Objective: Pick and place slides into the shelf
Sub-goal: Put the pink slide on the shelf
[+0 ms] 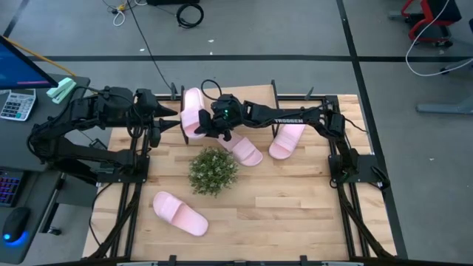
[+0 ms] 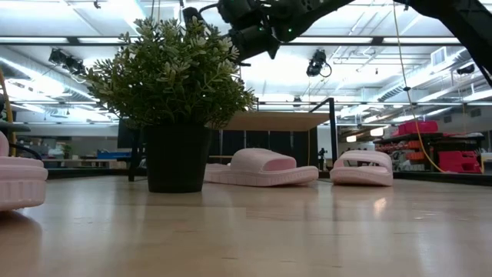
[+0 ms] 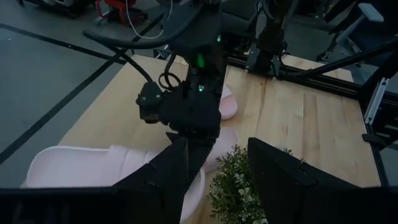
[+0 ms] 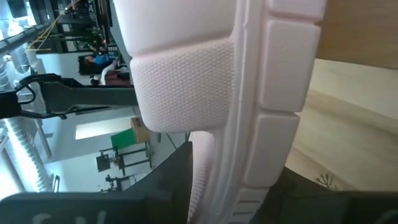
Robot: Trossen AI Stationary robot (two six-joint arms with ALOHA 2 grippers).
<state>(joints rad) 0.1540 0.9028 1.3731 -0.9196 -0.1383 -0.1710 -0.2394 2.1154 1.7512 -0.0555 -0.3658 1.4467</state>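
My right gripper (image 1: 209, 124) reaches across the table's far side and is shut on a pale pink slide (image 1: 194, 111), held up above the table's far left part. Two more slides (image 2: 261, 166) (image 2: 361, 167) lie on their soles by the shelf (image 2: 277, 121), a low rack with a wooden top and a black frame. Another slide (image 1: 179, 214) lies on its sole on the near left of the table. My left gripper (image 3: 227, 180) waits open at the far left, just beside the held slide (image 3: 93, 168), with nothing between its fingers. My right gripper pinches the slide (image 4: 230, 174) between its two fingers, one on the textured upper side (image 4: 180, 87), the other on the opposite face, hidden by the slide's ribbed edge (image 4: 280, 93). The fingers come roughly level from the table's right. The slide is held roughly level, sole down, clear of the table.
A bushy green plant in a dark pot (image 1: 213, 170) stands mid-table, in front of the shelf. A keyboard, calculator and screen (image 1: 18, 103) sit on a side desk beyond the left edge. Bare wood (image 1: 295, 207) lies at the near right.
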